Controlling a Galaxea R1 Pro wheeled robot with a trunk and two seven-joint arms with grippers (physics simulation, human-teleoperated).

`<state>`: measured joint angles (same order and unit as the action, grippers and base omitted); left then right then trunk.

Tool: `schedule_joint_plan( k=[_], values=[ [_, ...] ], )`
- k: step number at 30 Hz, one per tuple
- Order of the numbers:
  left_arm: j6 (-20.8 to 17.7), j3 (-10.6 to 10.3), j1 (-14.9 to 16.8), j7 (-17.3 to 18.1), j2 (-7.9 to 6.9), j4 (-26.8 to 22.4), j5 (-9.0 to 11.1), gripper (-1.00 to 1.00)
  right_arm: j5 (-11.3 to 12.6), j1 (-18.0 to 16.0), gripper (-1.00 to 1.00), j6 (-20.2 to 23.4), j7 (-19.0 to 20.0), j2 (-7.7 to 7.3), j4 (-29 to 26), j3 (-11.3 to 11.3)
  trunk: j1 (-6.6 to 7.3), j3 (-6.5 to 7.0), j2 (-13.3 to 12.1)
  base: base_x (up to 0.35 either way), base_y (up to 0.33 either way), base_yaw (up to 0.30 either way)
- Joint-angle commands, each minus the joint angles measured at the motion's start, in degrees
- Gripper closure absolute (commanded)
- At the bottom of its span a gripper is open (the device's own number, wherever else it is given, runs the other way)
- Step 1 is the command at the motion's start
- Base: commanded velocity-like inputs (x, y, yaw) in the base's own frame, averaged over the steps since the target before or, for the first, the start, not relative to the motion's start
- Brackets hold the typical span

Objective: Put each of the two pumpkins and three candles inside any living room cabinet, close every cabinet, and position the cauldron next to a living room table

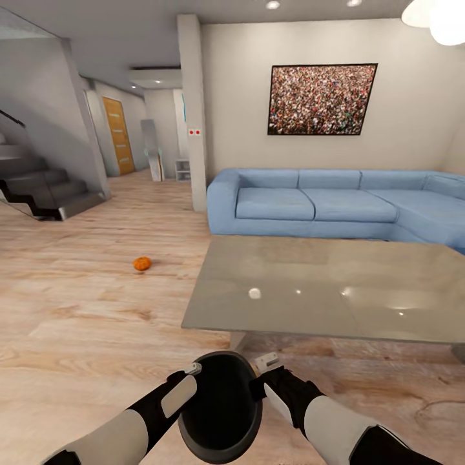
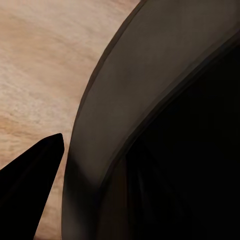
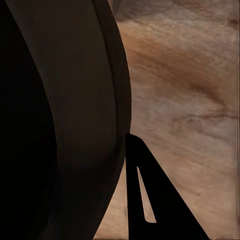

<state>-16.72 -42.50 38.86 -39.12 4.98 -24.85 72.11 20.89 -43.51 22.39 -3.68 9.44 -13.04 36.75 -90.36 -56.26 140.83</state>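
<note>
- The round black cauldron hangs low in front of the robot, gripped at its rim from both sides, just short of the grey glass-topped table.
- The left gripper and right gripper each have fingers set over the rim wall, one finger outside; how tightly they clamp, I cannot tell.
- Risk: uneven arm motion could tilt or drop the cauldron, or knock it against the table edge.
- A small orange ribbed pumpkin lies on the wooden floor, well apart.
- The cauldron's base is cut off and its interior too dark to read.
</note>
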Motion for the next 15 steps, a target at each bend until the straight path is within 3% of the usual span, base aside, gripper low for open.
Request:
schedule_joint_plan(
  k=[1, 15],
  values=[
    [-0.36, 1.11, -0.01, -2.19, -0.06, 0.34, -1.44, 1.0, -2.08, -0.08, 1.0, -0.31, -0.45, -0.04, -0.14, -3.02, 0.0, 0.04, 0.0, 0.0, 0.0, -0.232],
    [-0.33, 1.11, -0.01, -2.19, -0.06, 0.33, -1.44, 1.0, -2.09, -0.08, 1.0, -0.32, -0.45, -0.04, -0.14, -3.0, 0.0, 0.07, 0.0, 0.0, 0.0, -0.024]
  ],
)
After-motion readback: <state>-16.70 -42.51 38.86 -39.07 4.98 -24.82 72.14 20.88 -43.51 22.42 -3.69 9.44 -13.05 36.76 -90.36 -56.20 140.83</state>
